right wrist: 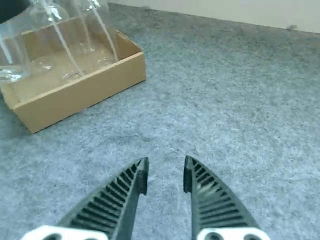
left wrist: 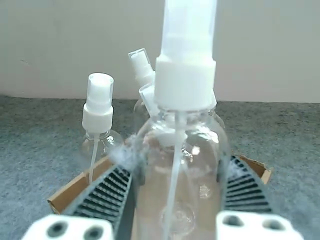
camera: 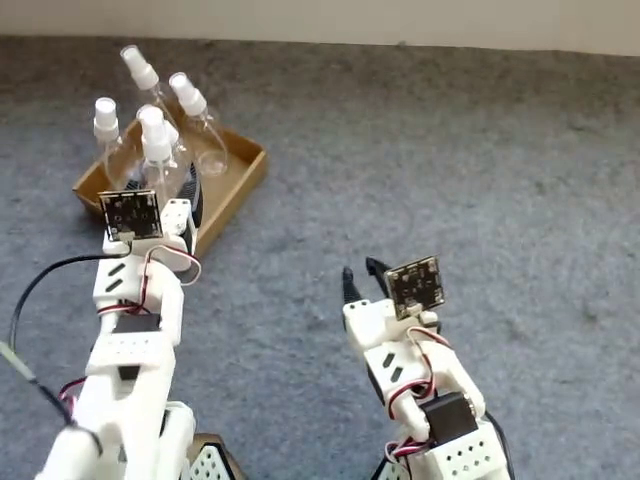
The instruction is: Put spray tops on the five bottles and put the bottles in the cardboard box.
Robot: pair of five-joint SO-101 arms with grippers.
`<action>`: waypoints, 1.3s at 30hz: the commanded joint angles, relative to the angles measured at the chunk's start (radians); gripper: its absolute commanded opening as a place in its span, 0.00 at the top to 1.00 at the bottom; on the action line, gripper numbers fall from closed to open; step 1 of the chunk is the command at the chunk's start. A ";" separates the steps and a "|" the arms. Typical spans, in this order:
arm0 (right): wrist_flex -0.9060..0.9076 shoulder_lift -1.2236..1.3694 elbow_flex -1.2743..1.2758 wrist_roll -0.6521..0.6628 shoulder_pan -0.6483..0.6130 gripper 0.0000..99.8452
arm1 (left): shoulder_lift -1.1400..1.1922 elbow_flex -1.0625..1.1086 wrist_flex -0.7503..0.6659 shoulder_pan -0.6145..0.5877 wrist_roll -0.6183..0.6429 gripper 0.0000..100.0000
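The left hand [left wrist: 176, 199], pinching the clear white-spray-topped bottle [left wrist: 186, 80], should lower it upright into the shallow brown cardboard box [camera: 236, 186], upper left, missing the other bottles [left wrist: 97, 107], then spread.

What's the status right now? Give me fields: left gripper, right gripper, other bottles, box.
left gripper: shut on a capped bottle at the cardboard box; cannot tell if it is set down
right gripper: open, empty, above the grey carpet
other bottles: at least three upright in the box, spray tops on
box: near the left arm
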 commanded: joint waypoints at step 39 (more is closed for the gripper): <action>-0.019 -0.012 0.053 0.003 -0.094 0.90 | -0.805 -0.050 0.690 0.297 0.071 0.96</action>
